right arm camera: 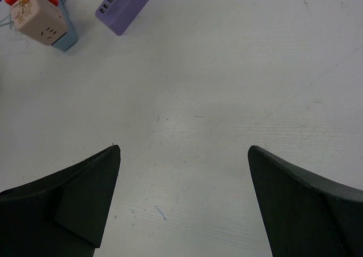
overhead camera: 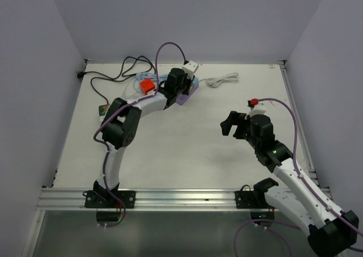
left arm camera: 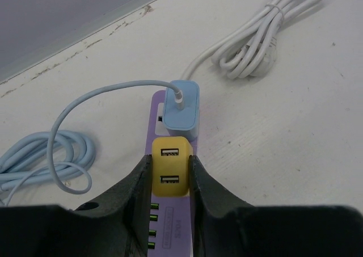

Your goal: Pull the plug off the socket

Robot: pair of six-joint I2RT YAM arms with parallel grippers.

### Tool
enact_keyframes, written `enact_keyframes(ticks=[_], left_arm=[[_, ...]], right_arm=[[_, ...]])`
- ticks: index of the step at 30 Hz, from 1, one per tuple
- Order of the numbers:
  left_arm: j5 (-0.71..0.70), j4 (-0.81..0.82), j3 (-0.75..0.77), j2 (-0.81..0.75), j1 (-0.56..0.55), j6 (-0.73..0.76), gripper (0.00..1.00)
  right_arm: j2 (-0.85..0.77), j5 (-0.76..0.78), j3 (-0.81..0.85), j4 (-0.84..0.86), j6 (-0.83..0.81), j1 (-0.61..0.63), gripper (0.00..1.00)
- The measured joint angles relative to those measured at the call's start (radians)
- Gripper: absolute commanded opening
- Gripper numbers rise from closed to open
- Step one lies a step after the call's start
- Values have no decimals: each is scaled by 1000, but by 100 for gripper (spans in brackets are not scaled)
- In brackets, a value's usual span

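A purple power strip [left arm camera: 176, 223] lies at the back of the table and also shows in the top view [overhead camera: 190, 95]. A yellow two-port USB plug [left arm camera: 170, 172] sits in it. Just beyond it is a light-blue plug [left arm camera: 182, 110] with a pale blue cable. My left gripper [left arm camera: 170, 158] is shut on the yellow plug, one finger against each side. My right gripper [right arm camera: 184, 149] is open and empty over bare table, well right of the strip [right arm camera: 127, 1].
A coiled white cable [left arm camera: 255, 47] lies right of the strip and a coiled pale blue cable [left arm camera: 34, 160] lies left of it. A white cube socket with a red top [right arm camera: 39, 16] stands beside the strip. Black cables [overhead camera: 113, 75] run along the back left.
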Motion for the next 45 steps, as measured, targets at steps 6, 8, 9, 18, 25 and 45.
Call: enact_keyframes(ticks=[6, 8, 9, 18, 25, 45], left_arm=[[-1, 20, -4, -21, 0, 0, 0], [0, 20, -4, -31, 0, 0, 0], [0, 19, -4, -36, 0, 0, 0], [89, 26, -19, -56, 0, -151, 0], [224, 68, -56, -52, 0, -311, 11], [299, 119, -39, 79, -14, -428, 69]], right_arm=[[0, -1, 0, 0, 0, 0, 99], [-4, -2, -2, 1, 0, 0, 99], [-5, -3, -2, 0, 0, 0, 99], [-6, -8, -2, 1, 0, 0, 99], [-6, -21, -2, 1, 0, 0, 99], [-19, -23, -5, 1, 4, 0, 99]])
